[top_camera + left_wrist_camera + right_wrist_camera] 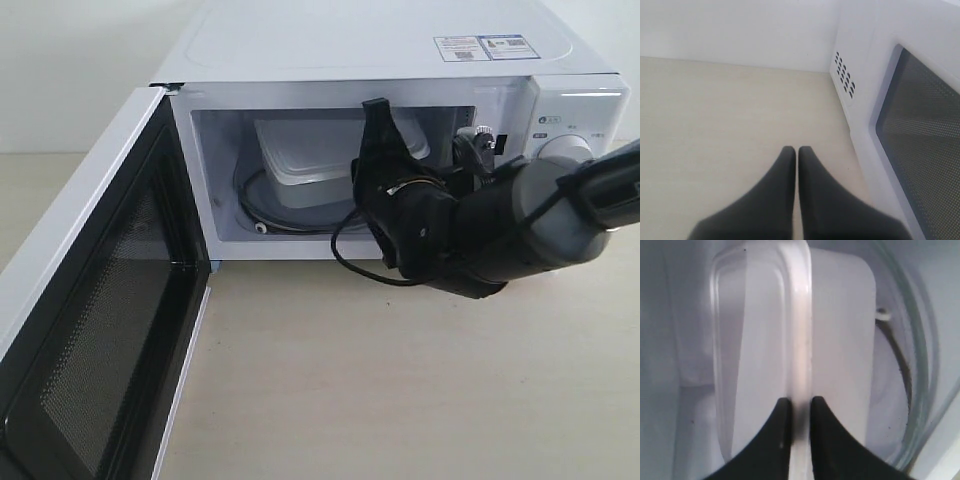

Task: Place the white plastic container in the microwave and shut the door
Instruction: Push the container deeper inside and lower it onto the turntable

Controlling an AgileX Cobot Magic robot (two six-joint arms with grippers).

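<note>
Seating white plastic container (pixel 300 165) inside microwave (pixel 380 45).
Right claw (pixel 796 404) is pinching its rim (pixel 800 340) for placement; left claw (pixel 797 151) is hanging clenched by the door (pixel 100 330).

Right arm (pixel 500 220) and white plastic container (pixel 300 160) in the microwave (pixel 350 40) mouth; open door (pixel 90 330) at left; tabletop (pixel 400 380) free.

Door (pixel 95 330) cut off at left, bottom edges of exterior view. Right arm (pixel 520 215) hides container's (pixel 300 160) right end. Sticker (pixel 485 47) print unreadable.

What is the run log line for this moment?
right pincer: shut on white plastic container rim | placement: inside microwave | door: open
</note>
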